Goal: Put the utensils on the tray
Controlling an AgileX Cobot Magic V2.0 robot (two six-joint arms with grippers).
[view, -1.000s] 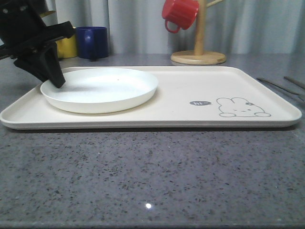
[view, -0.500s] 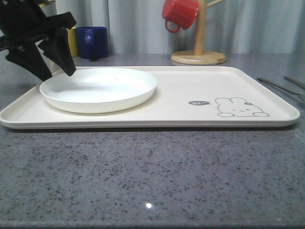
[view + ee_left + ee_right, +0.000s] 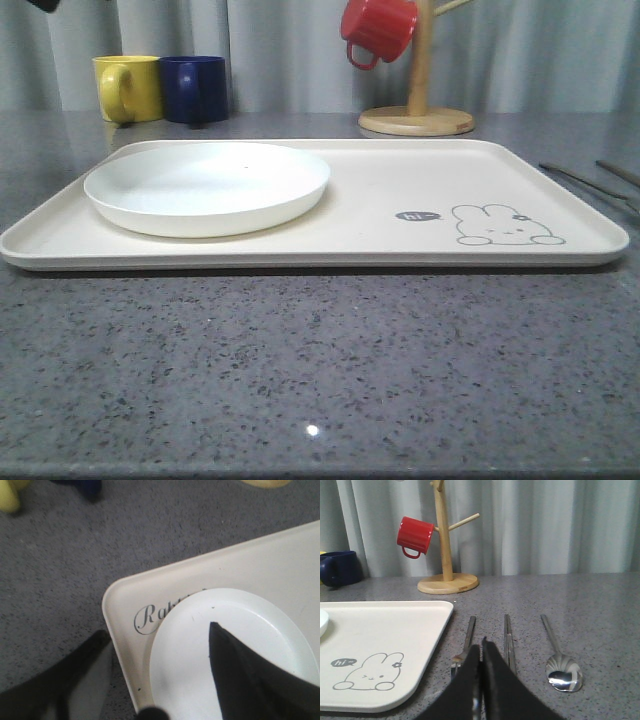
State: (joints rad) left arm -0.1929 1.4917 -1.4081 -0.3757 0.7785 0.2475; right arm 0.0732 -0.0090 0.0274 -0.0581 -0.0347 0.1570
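1. A grey speckled stone counter point(image 3: 320, 370) ran across the lower half of the front view, with pale curtains point(image 3: 300, 50) behind it.
2. The cream tray point(image 3: 380, 200) lay mid-frame, a round white plate point(image 3: 207, 186) on its left part and a rabbit drawing point(image 3: 505, 226) at its lower right.
3. A yellow mug point(image 3: 128, 88) and a blue mug point(image 3: 194, 89) stood in the upper left; a red mug point(image 3: 378, 30) hung on a wooden mug tree point(image 3: 417, 95) at upper centre.
4. In the right wrist view, the fork point(image 3: 465, 645), the pair of sticks point(image 3: 508, 642) and the spoon point(image 3: 559, 657) lay on the counter just right of the tray, side by side and apart.
5. The right gripper point(image 3: 480, 652) had its fingers pressed together, holding nothing.
6. The left gripper point(image 3: 160, 667) stood partly open, one finger point(image 3: 250, 675) over the plate.
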